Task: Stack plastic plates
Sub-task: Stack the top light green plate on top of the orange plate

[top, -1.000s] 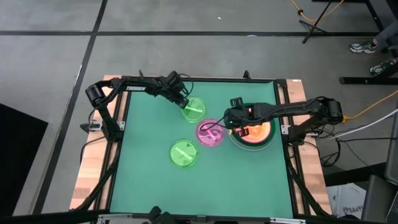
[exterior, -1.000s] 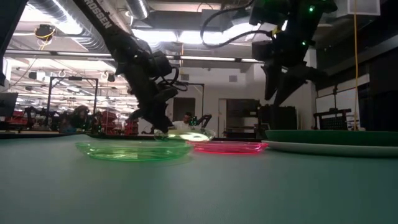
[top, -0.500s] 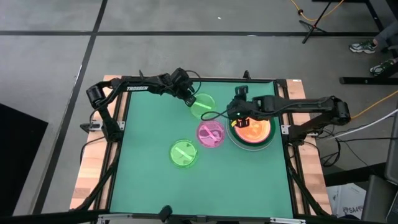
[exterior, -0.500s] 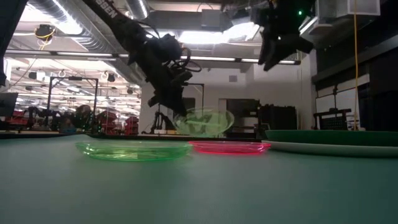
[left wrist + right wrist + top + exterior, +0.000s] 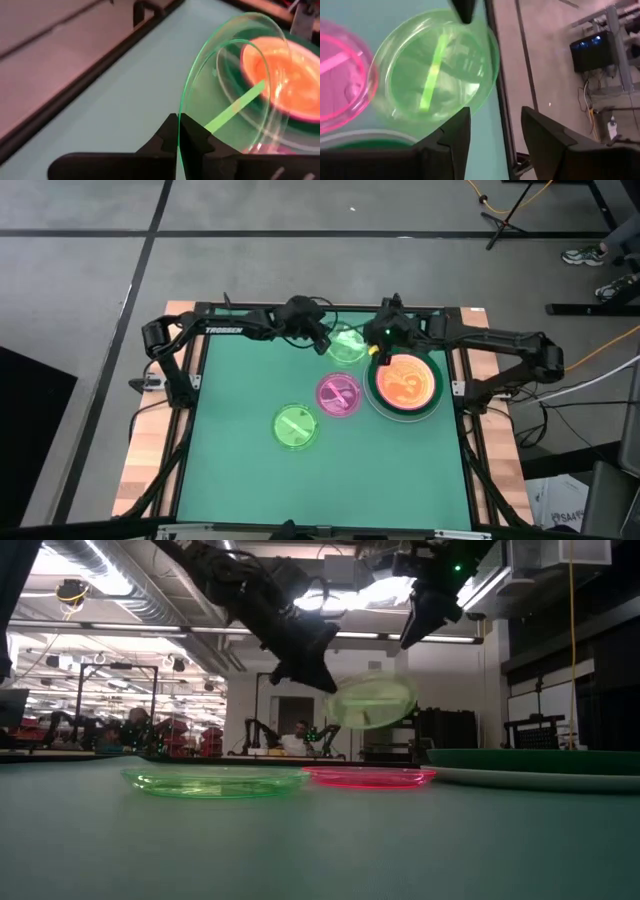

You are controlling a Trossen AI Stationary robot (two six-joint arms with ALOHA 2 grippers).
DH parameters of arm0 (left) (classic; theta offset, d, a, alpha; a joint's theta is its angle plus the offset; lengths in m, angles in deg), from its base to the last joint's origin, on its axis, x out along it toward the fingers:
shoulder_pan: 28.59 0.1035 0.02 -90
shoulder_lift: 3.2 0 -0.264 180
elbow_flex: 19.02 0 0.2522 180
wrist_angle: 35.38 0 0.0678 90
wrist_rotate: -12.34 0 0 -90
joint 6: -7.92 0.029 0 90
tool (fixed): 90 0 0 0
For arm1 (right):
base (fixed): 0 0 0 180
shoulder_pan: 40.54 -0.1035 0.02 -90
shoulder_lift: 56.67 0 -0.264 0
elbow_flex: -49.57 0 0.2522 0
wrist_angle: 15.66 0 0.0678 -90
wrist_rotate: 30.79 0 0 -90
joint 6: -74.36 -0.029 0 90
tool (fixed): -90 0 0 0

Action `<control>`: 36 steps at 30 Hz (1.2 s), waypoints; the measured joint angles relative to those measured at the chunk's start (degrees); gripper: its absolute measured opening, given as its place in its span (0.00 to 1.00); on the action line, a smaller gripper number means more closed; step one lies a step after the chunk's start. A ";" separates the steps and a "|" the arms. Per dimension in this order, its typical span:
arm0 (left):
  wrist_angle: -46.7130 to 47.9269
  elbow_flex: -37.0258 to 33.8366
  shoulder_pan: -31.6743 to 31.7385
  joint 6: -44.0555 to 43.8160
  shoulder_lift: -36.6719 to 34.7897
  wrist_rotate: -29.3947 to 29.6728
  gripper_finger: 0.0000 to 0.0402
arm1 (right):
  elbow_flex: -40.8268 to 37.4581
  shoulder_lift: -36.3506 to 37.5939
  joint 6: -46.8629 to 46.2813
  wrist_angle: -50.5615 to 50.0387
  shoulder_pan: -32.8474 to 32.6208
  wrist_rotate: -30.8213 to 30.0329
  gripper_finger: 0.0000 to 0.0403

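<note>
My left gripper [image 5: 323,340] [image 5: 312,672] is shut on a small translucent lime green plate [image 5: 346,343] [image 5: 373,702] [image 5: 235,75], held in the air left of the stack. The stack [image 5: 405,383] [image 5: 535,768] is a large dark green plate with a pink-rimmed orange plate [image 5: 285,80] showing on top. My right gripper [image 5: 386,338] [image 5: 495,135] hovers open above the stack's far left edge and touches nothing. A small pink plate [image 5: 338,394] [image 5: 368,776] and a second lime plate [image 5: 296,427] [image 5: 215,781] lie flat on the table. My left gripper pinches the lime plate's rim [image 5: 181,117] between its two fingertips [image 5: 170,131], coming from the table's left and slanting down. The plate is lifted clear of the table and hangs tilted, its free side toward the stack.
The green mat [image 5: 240,480] has free room along its left and near sides. A dark frame rail [image 5: 100,75] runs along the table's far edge close behind the held plate. A person sits far off in the room behind the table [image 5: 300,735].
My left gripper has lifted the lime plate off the table and carried it up and toward the right, close to the stack; the plate has tipped from flat to tilted. My right gripper has risen and drawn back from over the stack toward the far edge.
</note>
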 joint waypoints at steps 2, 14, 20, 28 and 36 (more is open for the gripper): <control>-1.95 0.00 -1.38 0.04 0.00 2.89 0.00 | 0.00 0.00 -0.72 1.22 1.28 0.03 0.41; -11.25 0.00 -8.35 3.10 0.00 14.94 0.00 | 0.00 0.00 -1.01 4.66 3.68 5.95 0.41; -12.46 0.00 -10.80 4.61 0.00 17.24 0.00 | -0.02 0.00 -2.78 4.75 3.74 5.49 0.41; -12.93 0.00 -12.90 6.03 0.00 21.97 0.00 | -0.04 0.00 -2.72 4.51 3.69 7.30 0.41; -12.89 0.00 -13.02 6.01 0.00 22.12 0.00 | -0.04 0.00 -2.21 4.51 3.69 7.53 0.41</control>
